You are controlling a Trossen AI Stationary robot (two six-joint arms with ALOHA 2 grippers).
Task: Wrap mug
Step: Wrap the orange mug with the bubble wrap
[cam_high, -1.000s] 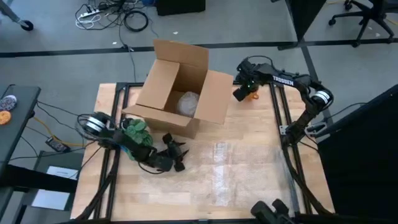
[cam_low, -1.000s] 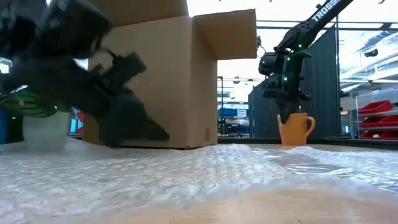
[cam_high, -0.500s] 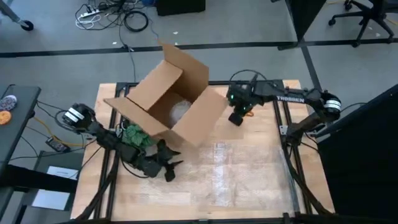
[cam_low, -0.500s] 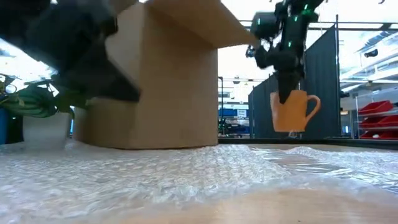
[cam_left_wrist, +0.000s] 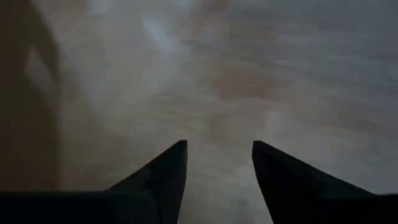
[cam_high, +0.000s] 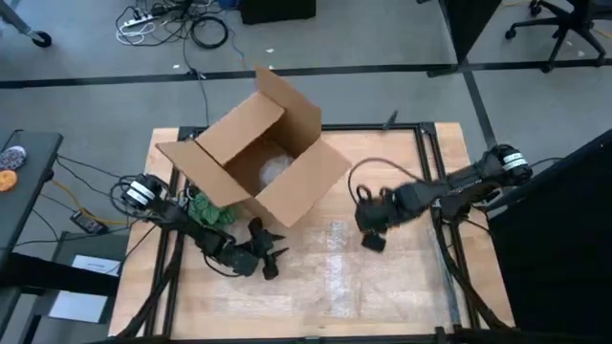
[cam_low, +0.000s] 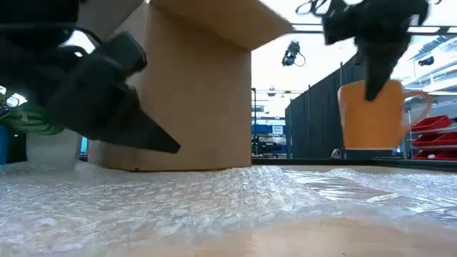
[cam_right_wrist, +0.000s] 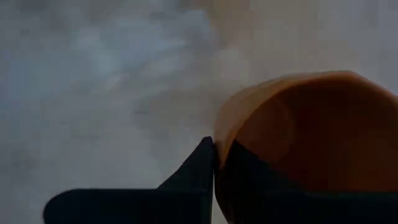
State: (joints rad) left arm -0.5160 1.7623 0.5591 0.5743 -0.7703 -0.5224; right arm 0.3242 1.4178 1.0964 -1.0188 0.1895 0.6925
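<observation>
The wooden table sits on a grey floor with cables trailing off at the top of the high view, and a sheet of bubble wrap lies spread over its middle. What has just changed is the right arm: half a second ago it held the orange mug up by the table's far edge beside the cardboard box, and now the right gripper has swung down toward the centre right of the high view, bringing the mug over the right side of the wrap. In the low view the mug hangs large at the upper right, clear above the bubbled sheet, pinched by its rim; the right wrist view shows one dark finger against the mug's outer wall and the other down inside it, so the jaws are clamped on the rim. The left gripper rests low at the lower left of the wrap, in front of the box, its fingers spread a little with nothing between them, beside a green plant. The box has also turned at an angle. I'd judge that the mug is nearly in place for setting down on the wrap, and wrapping proper has not begun.
</observation>
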